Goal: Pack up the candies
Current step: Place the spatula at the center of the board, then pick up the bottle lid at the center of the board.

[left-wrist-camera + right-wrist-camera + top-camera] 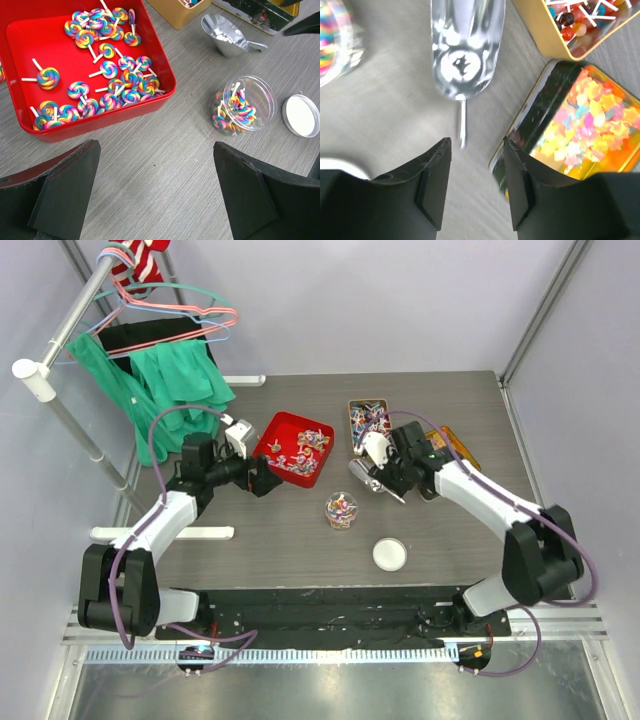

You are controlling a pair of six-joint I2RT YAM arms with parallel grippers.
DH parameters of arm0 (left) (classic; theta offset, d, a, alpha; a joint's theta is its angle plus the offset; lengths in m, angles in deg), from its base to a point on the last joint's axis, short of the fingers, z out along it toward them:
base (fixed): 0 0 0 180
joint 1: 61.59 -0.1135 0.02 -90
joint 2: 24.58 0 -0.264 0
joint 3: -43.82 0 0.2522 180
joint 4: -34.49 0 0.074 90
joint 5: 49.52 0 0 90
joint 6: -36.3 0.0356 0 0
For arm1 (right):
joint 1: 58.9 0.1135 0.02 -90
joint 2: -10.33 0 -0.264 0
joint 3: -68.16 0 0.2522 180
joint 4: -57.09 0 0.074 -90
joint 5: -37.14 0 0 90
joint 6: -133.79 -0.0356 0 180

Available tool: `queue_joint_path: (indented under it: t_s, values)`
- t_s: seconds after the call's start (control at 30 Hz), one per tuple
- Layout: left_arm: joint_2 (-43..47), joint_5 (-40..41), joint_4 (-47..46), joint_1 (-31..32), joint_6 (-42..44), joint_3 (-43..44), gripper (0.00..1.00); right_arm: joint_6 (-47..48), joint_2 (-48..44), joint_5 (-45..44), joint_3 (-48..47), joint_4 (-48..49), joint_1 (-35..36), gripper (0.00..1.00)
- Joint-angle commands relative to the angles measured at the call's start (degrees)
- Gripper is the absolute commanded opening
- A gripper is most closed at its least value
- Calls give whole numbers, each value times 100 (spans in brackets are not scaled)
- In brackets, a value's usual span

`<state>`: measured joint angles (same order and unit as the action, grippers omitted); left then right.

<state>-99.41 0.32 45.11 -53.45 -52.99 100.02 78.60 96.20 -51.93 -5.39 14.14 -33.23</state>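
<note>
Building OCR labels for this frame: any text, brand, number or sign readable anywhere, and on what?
No legible text in any view.
Dark printed tin: it carries a picture; any lettering is too small to read.
Red tray, clear jar, white lid, metal scoop: no markings visible.

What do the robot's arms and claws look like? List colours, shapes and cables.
The left arm and right arm have white links and black joints. A purple cable loops along each. The left claw and right claw are matt black, each with two wedge-shaped fingers; a white housing sits at each wrist.
</note>
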Motion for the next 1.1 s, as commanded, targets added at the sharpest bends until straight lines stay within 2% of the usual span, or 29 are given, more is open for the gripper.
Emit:
queue_joint_path:
  t_s: [0.0, 0.27, 0.73, 1.07]
  values:
    - [188, -158, -284, 12, 113, -42, 100, 210, -711, 574, 273, -816, 17, 48]
    - [188, -185, -293, 12, 96, -51, 100, 369, -1045, 883, 1057, -1001, 43, 47]
    - [223, -168, -302, 12, 122, -69, 100, 114, -396, 821, 1373, -737, 368, 47]
    - [267, -159, -319, 3, 122, -86, 100, 44, -281, 777, 1400, -702, 500, 45]
